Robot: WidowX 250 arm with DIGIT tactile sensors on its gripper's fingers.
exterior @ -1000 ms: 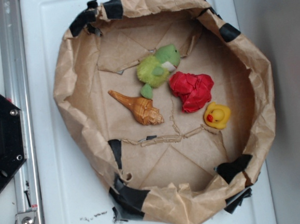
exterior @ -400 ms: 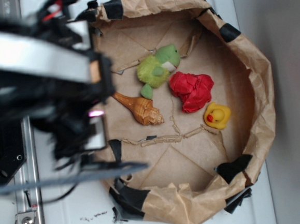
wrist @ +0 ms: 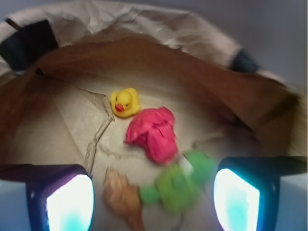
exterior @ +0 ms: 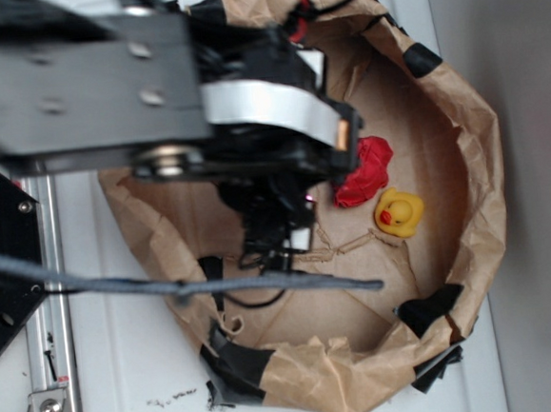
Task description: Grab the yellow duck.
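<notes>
Gripper wide, holding nothing, hovering over green plush and shell, probably mid-transit. Yellow duck sits farther off on paper basin floor, just beside red crumpled wad. I read blurred wrist view as approach underway.

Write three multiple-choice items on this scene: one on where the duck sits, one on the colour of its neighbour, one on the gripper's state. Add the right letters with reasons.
1. Where is the yellow duck?
A. Inside the paper-lined basket
B. On the white table outside it
C. Between the fingers

2. What colour is the crumpled thing beside the duck?
A. Blue
B. Red
C. White

3. How is the gripper?
A. Shut on the duck
B. Shut on the shell
C. Open, holding nothing

Answers: 1 A, the duck lies on the brown floor within the walls. 2 B, red in both views. 3 C, the wrist view shows both fingers wide apart, with the toys beyond them.
</notes>
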